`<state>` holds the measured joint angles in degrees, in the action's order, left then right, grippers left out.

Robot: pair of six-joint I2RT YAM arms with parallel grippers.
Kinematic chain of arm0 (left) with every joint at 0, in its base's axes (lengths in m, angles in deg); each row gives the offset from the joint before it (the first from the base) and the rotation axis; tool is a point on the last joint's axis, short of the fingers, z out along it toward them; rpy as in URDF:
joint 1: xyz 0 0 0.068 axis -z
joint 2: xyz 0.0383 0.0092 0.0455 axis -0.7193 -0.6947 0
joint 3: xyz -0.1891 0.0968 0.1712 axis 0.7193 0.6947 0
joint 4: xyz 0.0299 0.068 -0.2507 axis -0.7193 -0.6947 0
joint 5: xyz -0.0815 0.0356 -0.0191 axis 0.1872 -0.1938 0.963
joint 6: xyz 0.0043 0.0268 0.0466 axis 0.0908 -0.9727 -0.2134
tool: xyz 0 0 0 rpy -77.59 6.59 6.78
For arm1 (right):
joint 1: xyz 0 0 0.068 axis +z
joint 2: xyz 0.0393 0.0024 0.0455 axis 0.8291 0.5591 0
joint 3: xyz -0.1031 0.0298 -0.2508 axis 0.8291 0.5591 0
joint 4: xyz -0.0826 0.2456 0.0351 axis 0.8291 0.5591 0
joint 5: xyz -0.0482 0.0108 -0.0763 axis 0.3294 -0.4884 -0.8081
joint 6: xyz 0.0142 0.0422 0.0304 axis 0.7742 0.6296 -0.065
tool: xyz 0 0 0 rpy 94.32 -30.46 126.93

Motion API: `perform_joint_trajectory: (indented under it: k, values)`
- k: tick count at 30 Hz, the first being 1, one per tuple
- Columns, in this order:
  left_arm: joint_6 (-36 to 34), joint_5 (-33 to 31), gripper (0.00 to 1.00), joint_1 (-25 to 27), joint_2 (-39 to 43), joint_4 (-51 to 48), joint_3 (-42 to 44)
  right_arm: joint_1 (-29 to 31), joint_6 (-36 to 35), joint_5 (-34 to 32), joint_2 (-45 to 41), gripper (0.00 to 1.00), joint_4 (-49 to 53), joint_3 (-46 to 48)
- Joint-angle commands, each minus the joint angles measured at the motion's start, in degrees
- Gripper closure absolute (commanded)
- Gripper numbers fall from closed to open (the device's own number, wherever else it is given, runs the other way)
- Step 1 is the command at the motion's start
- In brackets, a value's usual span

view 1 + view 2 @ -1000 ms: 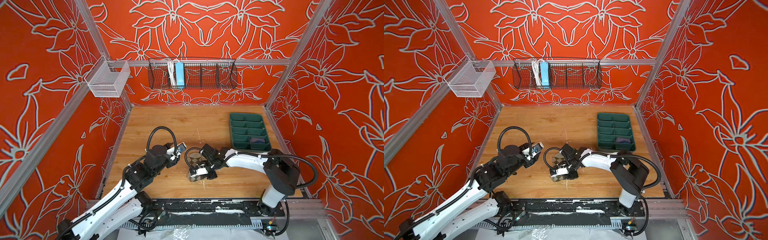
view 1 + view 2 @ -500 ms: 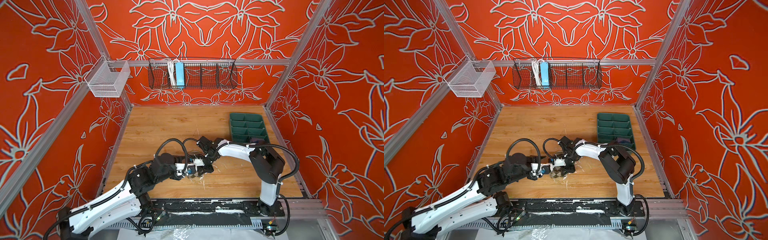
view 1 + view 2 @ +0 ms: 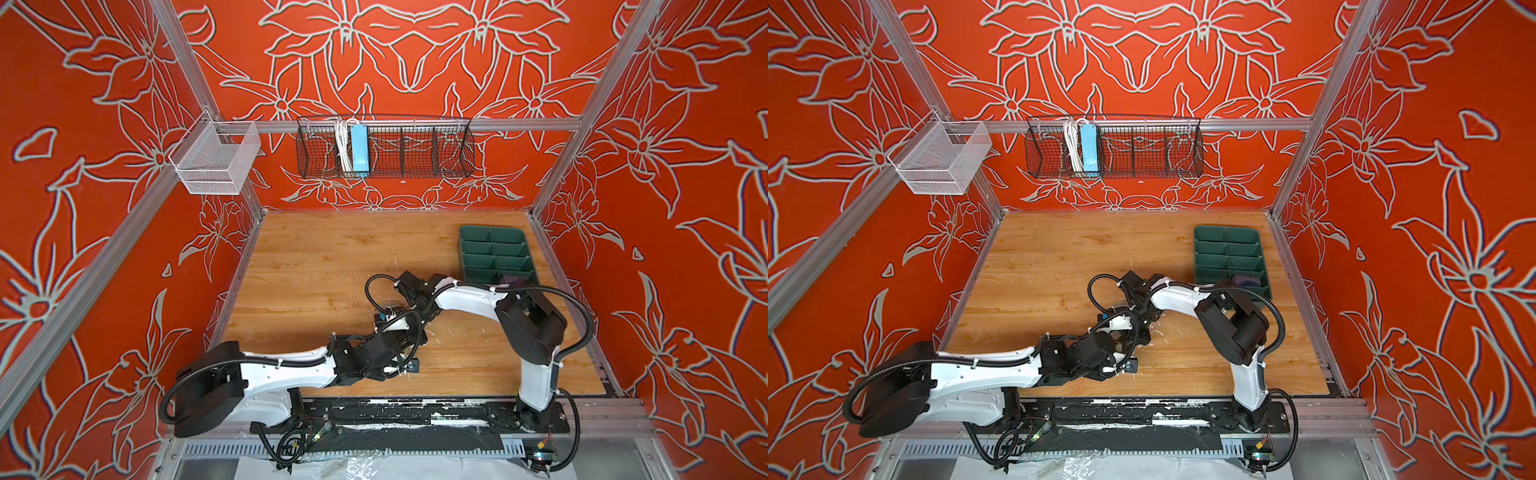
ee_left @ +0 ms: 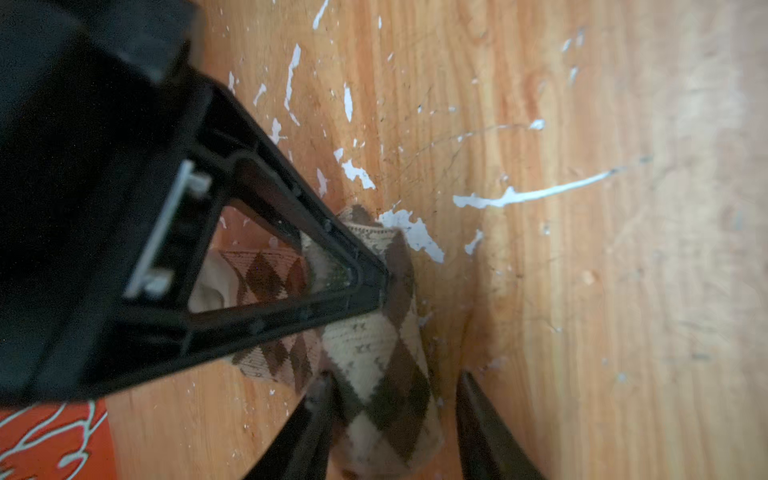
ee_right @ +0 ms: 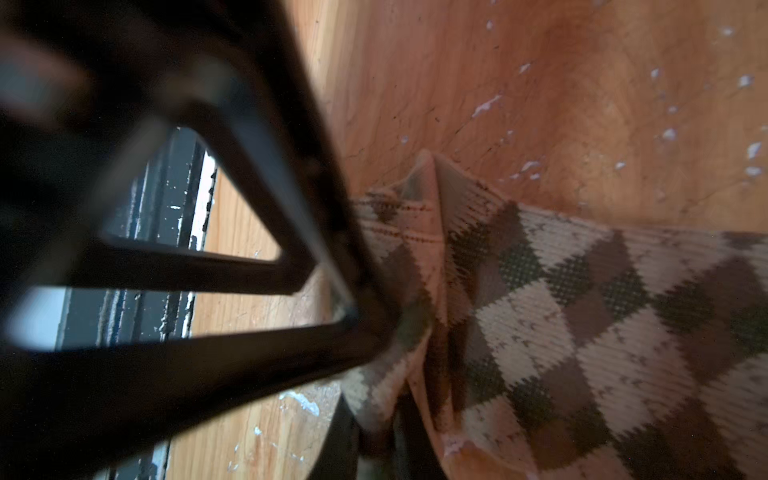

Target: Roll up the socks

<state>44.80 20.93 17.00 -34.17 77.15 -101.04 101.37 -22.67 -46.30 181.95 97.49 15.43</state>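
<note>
Left gripper (image 4: pixel 395 376): standing open, straddling beige argyle fabric sock (image 4: pixel 374 353).
Right gripper (image 5: pixel 374 419): clamping onto sock's folded edge.
Sock place: lying on wooden tabletop (image 3: pixel 316 266), lower centre in both top views.

- Left arm (image 3: pixel 286 370), right arm (image 3: pixel 469 297): smooth white shell links, bulky black joint housings.
- Black corrugated cable (image 3: pixel 591 322) loops alongside each arm, fixed with white zip ties.
- Fingers (image 4: pixel 270 320): black hollow triangular frames, small screws, grey plate at root.
</note>
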Motion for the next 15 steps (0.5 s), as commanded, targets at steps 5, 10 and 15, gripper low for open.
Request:
perform_joint_trajectory:
  k: [5,10,15]
  values:
    - [7.12,-4.44,0.84,0.10,-8.77,-1.30,-2.75,-0.68,0.35,-1.15,-0.02,1.00,-2.00,2.53]
    - [8.11,-6.76,1.00,0.02,-10.63,-3.95,-3.45,-1.82,1.44,-0.82,-4.53,1.00,-5.59,5.71]
    - [8.53,-3.19,1.00,-2.17,-7.61,-6.70,-3.54,-4.49,4.26,0.56,-13.88,0.80,-10.73,10.92]
